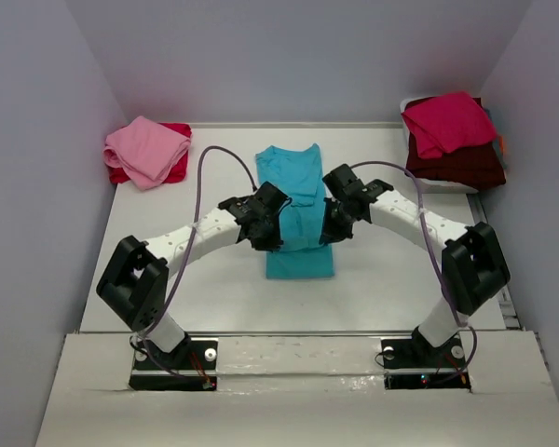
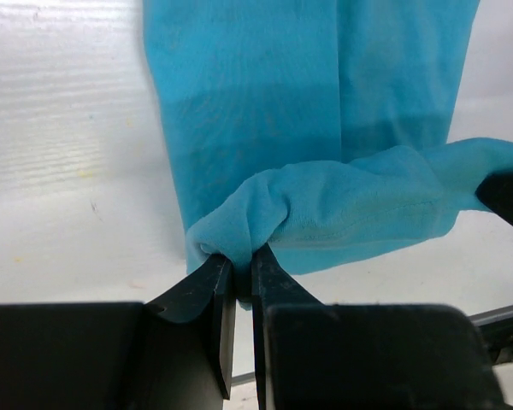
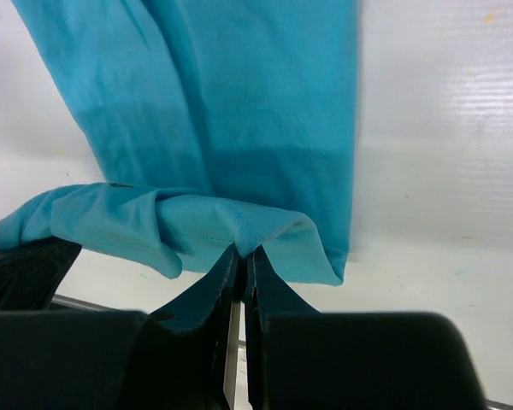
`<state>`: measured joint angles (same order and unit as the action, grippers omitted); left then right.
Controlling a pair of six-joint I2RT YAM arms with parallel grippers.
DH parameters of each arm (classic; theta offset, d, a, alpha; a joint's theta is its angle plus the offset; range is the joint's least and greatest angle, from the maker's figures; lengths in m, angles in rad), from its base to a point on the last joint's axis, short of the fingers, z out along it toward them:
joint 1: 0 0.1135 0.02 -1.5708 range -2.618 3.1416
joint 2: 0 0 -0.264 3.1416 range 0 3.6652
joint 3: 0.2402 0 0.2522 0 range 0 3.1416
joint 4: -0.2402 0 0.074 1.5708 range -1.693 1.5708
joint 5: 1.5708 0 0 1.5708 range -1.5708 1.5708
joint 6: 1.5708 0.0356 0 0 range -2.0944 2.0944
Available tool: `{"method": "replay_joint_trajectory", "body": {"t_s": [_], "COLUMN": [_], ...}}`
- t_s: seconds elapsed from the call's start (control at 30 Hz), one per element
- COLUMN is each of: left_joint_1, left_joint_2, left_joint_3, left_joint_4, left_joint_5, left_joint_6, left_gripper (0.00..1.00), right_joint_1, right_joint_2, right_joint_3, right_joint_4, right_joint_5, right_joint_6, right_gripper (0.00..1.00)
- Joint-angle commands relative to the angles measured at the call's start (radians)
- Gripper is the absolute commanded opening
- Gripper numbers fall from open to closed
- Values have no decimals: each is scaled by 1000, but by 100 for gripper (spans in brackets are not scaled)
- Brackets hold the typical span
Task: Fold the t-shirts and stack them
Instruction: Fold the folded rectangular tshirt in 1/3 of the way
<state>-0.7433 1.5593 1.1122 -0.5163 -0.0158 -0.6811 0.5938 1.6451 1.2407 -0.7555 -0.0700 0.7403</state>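
Observation:
A turquoise t-shirt [image 1: 296, 200] lies as a long narrow strip down the middle of the table. Its near end is lifted off the table between the two arms. My left gripper [image 2: 242, 260] is shut on the left corner of that end [image 2: 239, 226]. My right gripper [image 3: 242, 256] is shut on the right corner [image 3: 265, 231]. In the top view the left gripper [image 1: 272, 240] and right gripper [image 1: 328, 233] hang over the strip's middle, hiding part of it. The lifted hem sags between them.
A pink t-shirt [image 1: 147, 149] lies folded on a red one [image 1: 178, 130] at the back left. At the back right a crimson t-shirt [image 1: 447, 121] tops a dark maroon pile [image 1: 461, 166] in a white bin [image 1: 412, 104]. Grey walls enclose the table.

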Motion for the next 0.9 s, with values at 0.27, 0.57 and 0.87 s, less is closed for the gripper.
{"method": "replay_joint_trajectory", "body": {"t_s": [0.27, 0.57, 0.87], "left_joint_1": [64, 94, 124], "left_joint_2": [151, 217, 257], "left_joint_3": [189, 274, 296], "left_joint_4": [15, -4, -7], "left_joint_5": [-3, 2, 2], "left_joint_6": [107, 129, 147], "left_gripper": [11, 11, 11], "right_joint_1": [-46, -84, -114], "right_joint_2": [94, 156, 238], "right_joint_3": [134, 181, 278], "right_joint_4": [-11, -11, -28], "right_joint_5": [42, 38, 33], "right_joint_6": [-50, -78, -111], "right_gripper": [7, 7, 7]}}
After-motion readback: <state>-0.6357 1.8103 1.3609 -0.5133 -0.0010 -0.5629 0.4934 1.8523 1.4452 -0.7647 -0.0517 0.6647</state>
